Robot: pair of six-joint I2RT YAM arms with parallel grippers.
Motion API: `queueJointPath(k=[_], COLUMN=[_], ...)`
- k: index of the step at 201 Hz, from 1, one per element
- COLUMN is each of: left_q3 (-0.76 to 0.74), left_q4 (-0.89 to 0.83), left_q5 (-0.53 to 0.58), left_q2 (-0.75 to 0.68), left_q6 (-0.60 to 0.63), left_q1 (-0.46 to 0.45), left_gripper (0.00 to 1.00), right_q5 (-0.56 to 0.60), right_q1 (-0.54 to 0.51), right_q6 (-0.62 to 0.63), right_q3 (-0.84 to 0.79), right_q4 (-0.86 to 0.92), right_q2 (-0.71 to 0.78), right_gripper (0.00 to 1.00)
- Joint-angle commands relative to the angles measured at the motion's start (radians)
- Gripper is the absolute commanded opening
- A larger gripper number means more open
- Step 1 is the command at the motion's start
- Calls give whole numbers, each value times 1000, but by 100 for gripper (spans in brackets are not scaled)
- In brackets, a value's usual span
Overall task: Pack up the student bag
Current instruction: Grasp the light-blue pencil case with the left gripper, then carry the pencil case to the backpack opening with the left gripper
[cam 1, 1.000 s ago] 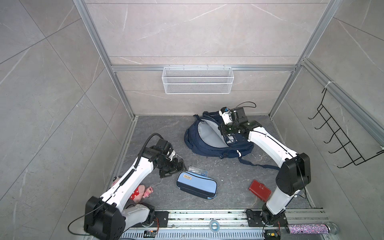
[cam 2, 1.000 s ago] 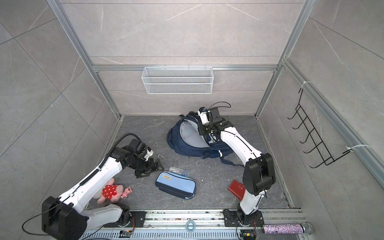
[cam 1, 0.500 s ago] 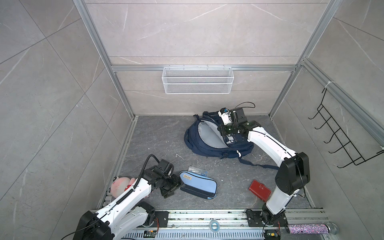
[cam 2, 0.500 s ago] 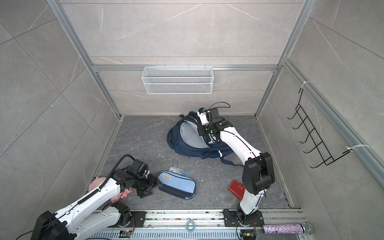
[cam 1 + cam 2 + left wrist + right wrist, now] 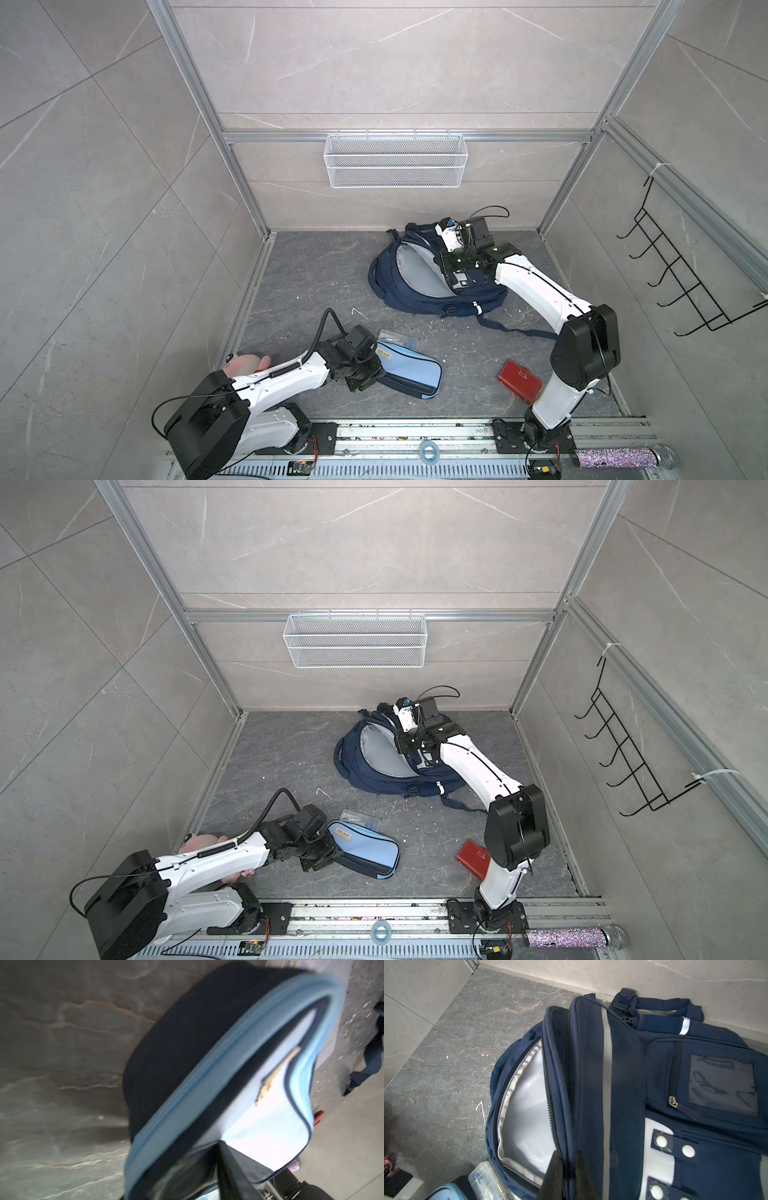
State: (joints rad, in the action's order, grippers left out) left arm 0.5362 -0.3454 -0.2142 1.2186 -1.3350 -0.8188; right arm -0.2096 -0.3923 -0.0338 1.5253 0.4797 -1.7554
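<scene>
Left gripper (image 5: 368, 376) has dropped onto the case (image 5: 411, 372), pinching its end — right gripper (image 5: 568, 1169) pinches the soft, floppy bag (image 5: 419, 305) at its zip rim, probably the best hold.

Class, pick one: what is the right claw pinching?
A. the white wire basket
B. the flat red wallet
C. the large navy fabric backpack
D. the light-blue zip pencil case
C: the right wrist view shows the right claw shut on the open zip edge of the large navy fabric backpack.
</scene>
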Motion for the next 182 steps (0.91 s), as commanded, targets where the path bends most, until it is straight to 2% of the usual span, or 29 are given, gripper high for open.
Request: queueJointPath(k=[1, 16, 27, 75, 88, 102, 122, 137, 159, 182], left_q3=[24, 38, 59, 194, 278, 370, 521, 652, 837, 976], left_q4=[-72, -109, -155, -319, -386, -435, -472, -492, -500, -436], left_q5=[68, 87, 105, 146, 143, 86, -68, -139, -195, -236], left_q2=[8, -20, -50, -166, -182, -175, -99, -7, 174, 334], left_q6=[3, 17, 37, 138, 216, 307, 451, 540, 604, 598], left_q1=[-9, -9, -9, 40, 90, 211, 428, 535, 601, 603], left_gripper=[26, 14, 0, 0, 0, 0, 0, 0, 0, 0], right_q5=[33, 37, 40, 44, 27, 6, -37, -60, -80, -96], right_q1=[9, 9, 10, 8, 9, 10, 9, 9, 9, 9], right_q6=[-5, -6, -9, -16, -5, -4, -5, -6, -9, -3], right_q3=[-29, -33, -38, -66, -75, -95, -125, -134, -138, -139], right_q4=[3, 2, -1, -33, -40, -59, -95, -115, -143, -154], right_q2=[48, 62, 69, 121, 131, 145, 163, 165, 165, 171], right_gripper=[0, 0, 0, 0, 0, 0, 0, 0, 0, 0])
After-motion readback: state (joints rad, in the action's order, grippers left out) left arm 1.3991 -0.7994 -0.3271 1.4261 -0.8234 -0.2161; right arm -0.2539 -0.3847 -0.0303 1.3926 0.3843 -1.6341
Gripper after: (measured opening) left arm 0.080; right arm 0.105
